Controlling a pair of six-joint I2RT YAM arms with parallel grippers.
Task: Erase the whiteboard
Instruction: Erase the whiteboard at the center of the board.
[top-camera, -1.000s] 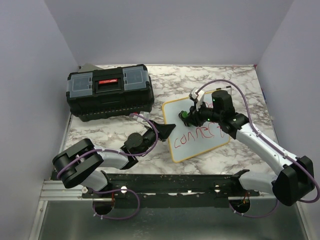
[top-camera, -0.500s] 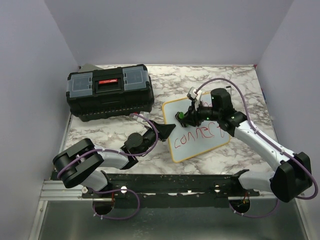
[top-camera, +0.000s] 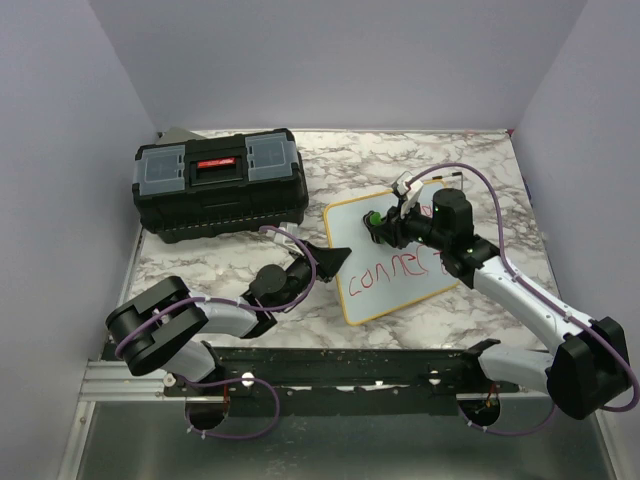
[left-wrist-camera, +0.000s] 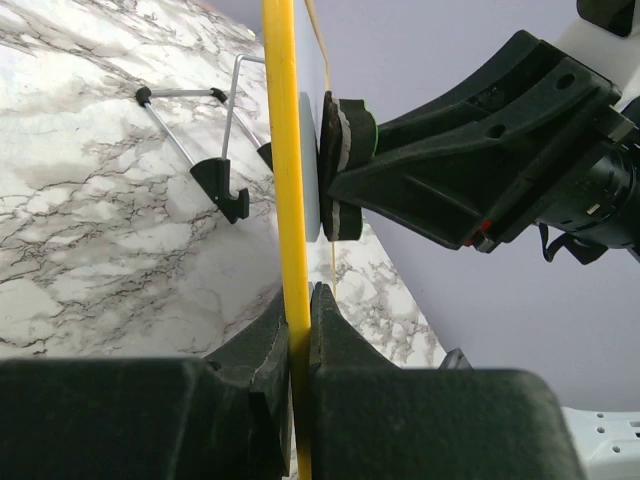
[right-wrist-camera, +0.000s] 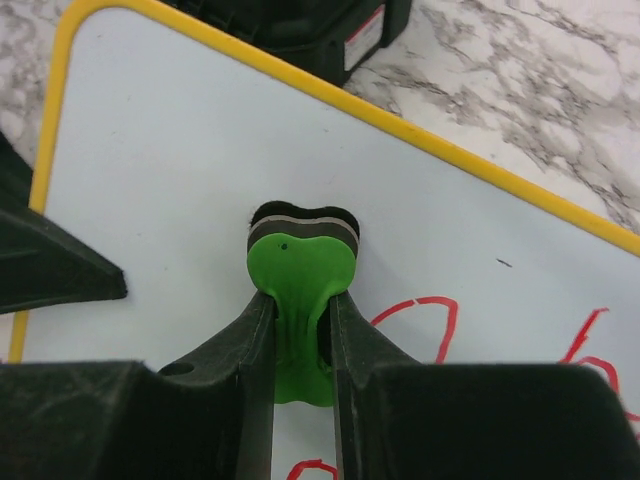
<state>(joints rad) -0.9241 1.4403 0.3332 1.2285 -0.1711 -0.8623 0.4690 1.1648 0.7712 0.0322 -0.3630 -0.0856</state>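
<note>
The whiteboard (top-camera: 385, 255) with a yellow frame stands tilted at the table's middle, with red handwriting on its lower half. My left gripper (top-camera: 332, 260) is shut on the whiteboard's left frame edge (left-wrist-camera: 287, 250). My right gripper (top-camera: 385, 228) is shut on a green eraser (right-wrist-camera: 300, 290), whose black felt pad presses against the upper part of the board (right-wrist-camera: 180, 190). Red strokes (right-wrist-camera: 430, 320) show just right of the eraser. In the left wrist view the eraser (left-wrist-camera: 335, 165) touches the board's face, and the board's wire stand (left-wrist-camera: 190, 130) shows behind.
A black toolbox (top-camera: 220, 182) with grey lid compartments sits at the back left, close behind the board's top-left corner (right-wrist-camera: 330, 30). Purple walls enclose the marble table (top-camera: 480, 170) on three sides.
My right gripper with the eraser swept left across the upper board, then moved back right and up a little. The left gripper kept its hold on the frame.
</note>
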